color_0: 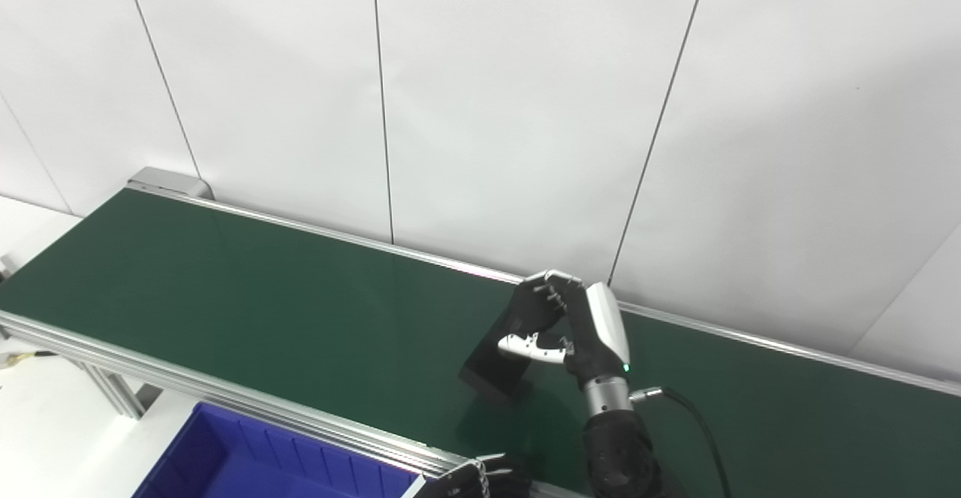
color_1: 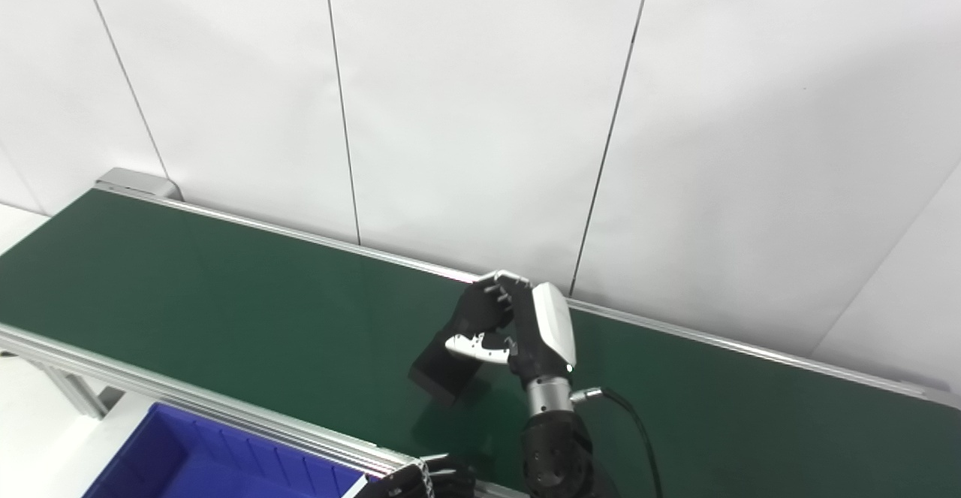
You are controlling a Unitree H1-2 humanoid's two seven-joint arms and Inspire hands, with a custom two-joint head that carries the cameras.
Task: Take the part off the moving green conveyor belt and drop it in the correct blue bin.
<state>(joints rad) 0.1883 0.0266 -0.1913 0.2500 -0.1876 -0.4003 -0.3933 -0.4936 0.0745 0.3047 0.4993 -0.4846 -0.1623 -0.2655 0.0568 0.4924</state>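
A black block-shaped part (color_0: 494,369) is on the green conveyor belt (color_0: 263,295), tilted, with its lower end near the belt surface. My right hand (color_0: 559,325) is shut on the part, fingers wrapped over its upper end and thumb across its near side; it also shows in the right eye view (color_1: 503,329). My left hand (color_0: 473,479) shows only as fingertips at the bottom edge, below the belt's near rail; it is part open. A blue bin (color_0: 248,460) sits below the belt's near rail at the bottom left.
The belt's aluminium near rail (color_0: 188,381) runs between the belt and the bin. A white panelled wall (color_0: 480,92) stands right behind the belt's far rail. A black cable (color_0: 698,423) trails from my right wrist.
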